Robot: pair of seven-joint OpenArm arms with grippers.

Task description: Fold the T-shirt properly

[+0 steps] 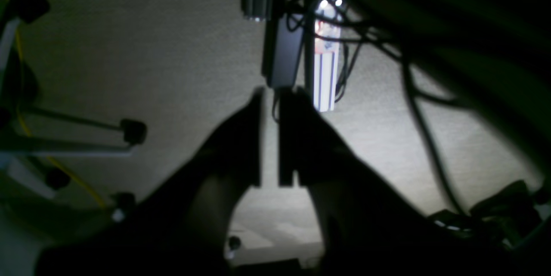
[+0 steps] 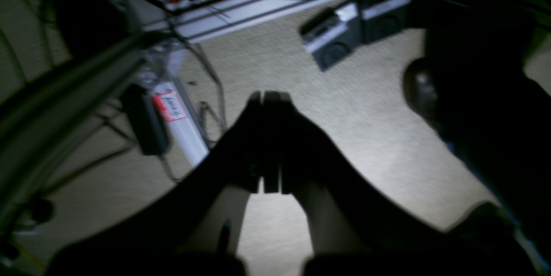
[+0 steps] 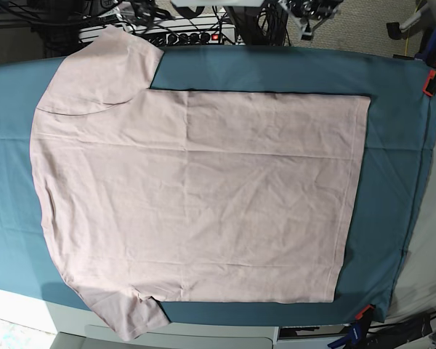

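T-shirt point(image 3: 196, 196) lies flat, plain side up, on the teal cloth sheet point(image 3: 276, 69); left gripper point(image 1: 270, 136) barely parted, right gripper point(image 2: 266, 138) closed, both empty off-table, so a careless pinch risks bunching both cloths together.

T-shirt point(image 3: 196, 196): matt pink cotton, lightly creased. Sheet point(image 3: 392, 145): matt teal cloth.

**Clearance inventory: tabletop and surrounds**

- T-shirt point(image 3: 196, 196): lies flat and spread on the teal cloth point(image 3: 392, 145); nothing stands above it, open from overhead.
- Teal margins: bare along the right and far edges.
- Clamps point(image 3: 430, 76): on the cloth's right edge and near corner.
- Cables and power strip point(image 3: 196, 36): crowd the far edge.
- Floor point(image 2: 366, 108): cables, metal rails.
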